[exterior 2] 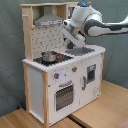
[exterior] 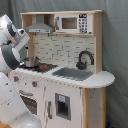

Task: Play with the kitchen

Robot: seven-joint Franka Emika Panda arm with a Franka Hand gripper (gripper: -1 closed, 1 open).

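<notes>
Meanwhile, in the first exterior view, the white and light-wood toy play kitchen (exterior: 65,75) filled the middle, a small metal pot (exterior: 31,61) on its red-ringed hob, the white robot arm (exterior: 12,42) at the first exterior view's left. In the second exterior view, the gripper (exterior 2: 71,44) hung above the grey sink (exterior 2: 82,50); whether its fingers were spread I cannot tell

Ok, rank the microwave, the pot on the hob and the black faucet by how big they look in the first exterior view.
Largest to smallest, as seen in the first exterior view:
1. microwave
2. pot and faucet: these two look about alike, so I will not rank them against each other.
</notes>
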